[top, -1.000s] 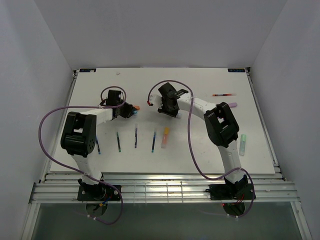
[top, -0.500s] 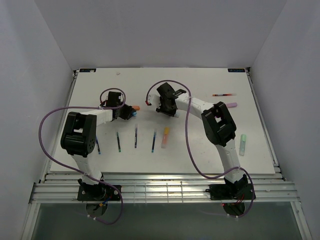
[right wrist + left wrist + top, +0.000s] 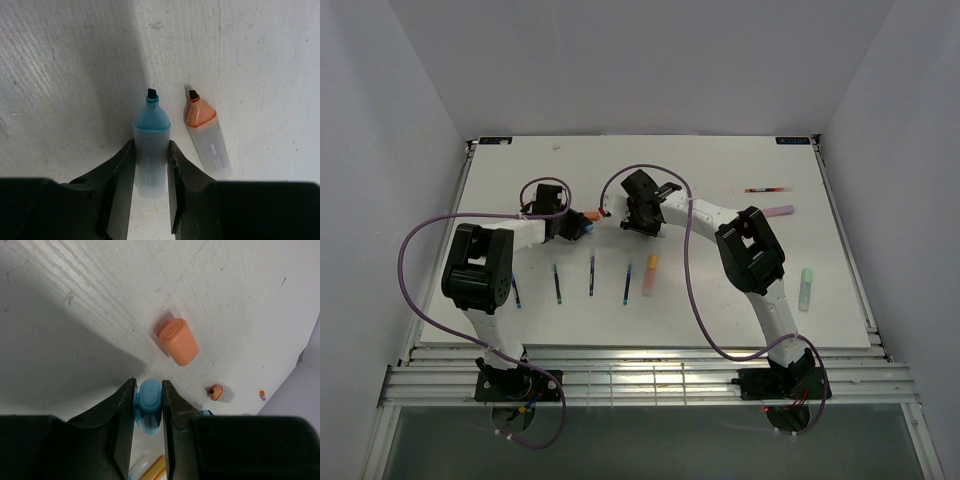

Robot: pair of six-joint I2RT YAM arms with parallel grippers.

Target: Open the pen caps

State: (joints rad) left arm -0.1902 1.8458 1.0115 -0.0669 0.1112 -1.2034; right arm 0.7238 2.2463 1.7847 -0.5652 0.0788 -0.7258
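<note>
While the left gripper (image 3: 148, 385) pinches a blue cap (image 3: 149, 402) between its fingers, the right gripper (image 3: 150, 143) is clamped on the pale barrel of a blue highlighter (image 3: 150, 125), whose dark tip (image 3: 152, 93) stands bare. An orange cap (image 3: 178, 342) lies on the white table (image 3: 60, 75) just beyond the left gripper, not touching it. An uncapped orange highlighter (image 3: 207, 140) lies on the table close beside the blue one, outside the right gripper's fingers.

My top camera looks down from above and behind the arm bases (image 3: 515, 385) on the whole table (image 3: 720, 170), while both wrist cameras peer close past the left gripper (image 3: 148, 385) and right gripper (image 3: 151, 145) at its middle, which the top view shares.
</note>
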